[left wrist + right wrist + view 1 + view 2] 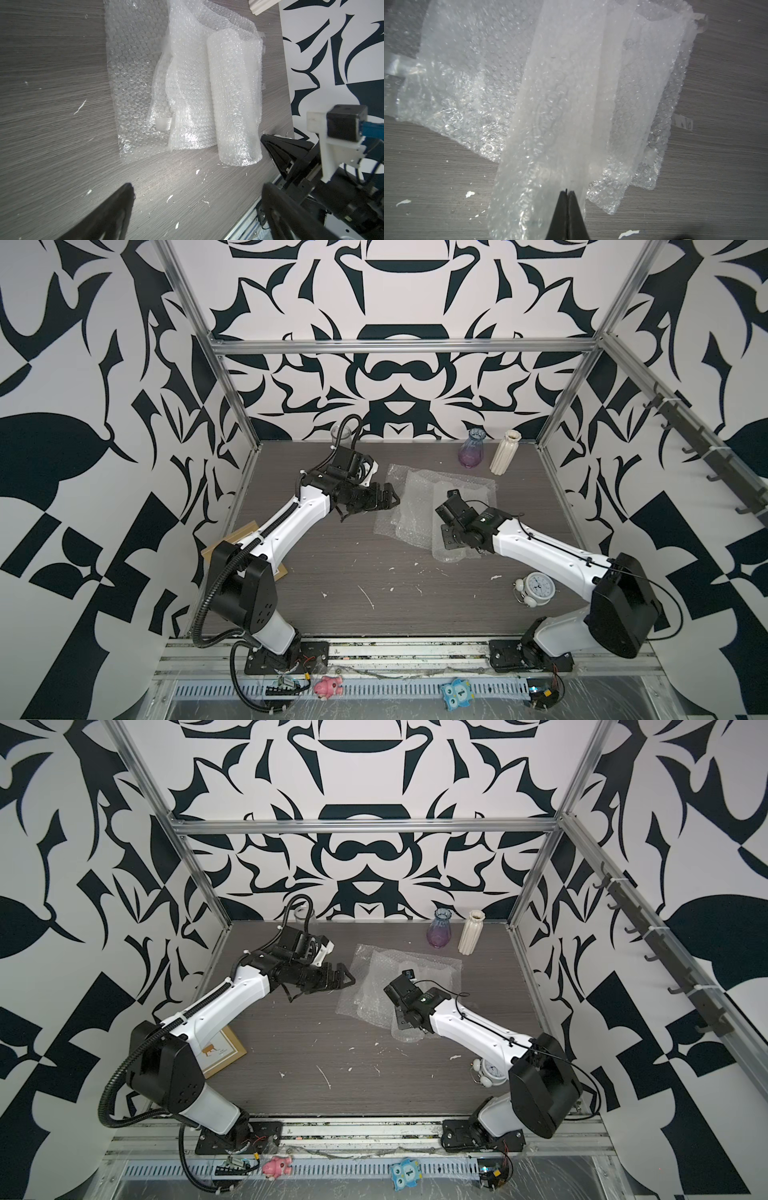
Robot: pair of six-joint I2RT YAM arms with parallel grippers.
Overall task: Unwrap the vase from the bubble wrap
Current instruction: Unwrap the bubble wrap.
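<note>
Peeling step in hand: right gripper (567, 192) is shut but empty near the rolled tube (234, 99), tips together and clear of the wrap. Left gripper (388, 497) hangs with jaws wide, holding nothing, just beside the left edge of the bubble wrap (432, 506), not touching it. The wrap pile sits on the desk (332, 564) mid to far right: flat sheets overlapped, the tube on their right side.

Judged: early to middle. Sheets are spread, but one tube is still rolled. Can't tell whether a vase is inside; its fill is hidden by whitish plastic.

The next move probably calls for a pinch and pull of a layer away from the tube. The left gripper could pin the flat sheets so the whole pile doesn't drag.

View differences:
- The right wrist view shows the tips shut in front of the wrap; both top views hide those tips under the wrist.
- The left wrist view shows the tube's round shape and a tape tab (164, 123) on a flat sheet.
- Only the top views show the purple vase (471, 450) and the whole white ribbed vase (505, 452) standing bare by the far edge, and the alarm clock (536, 587) near the right edge.
</note>
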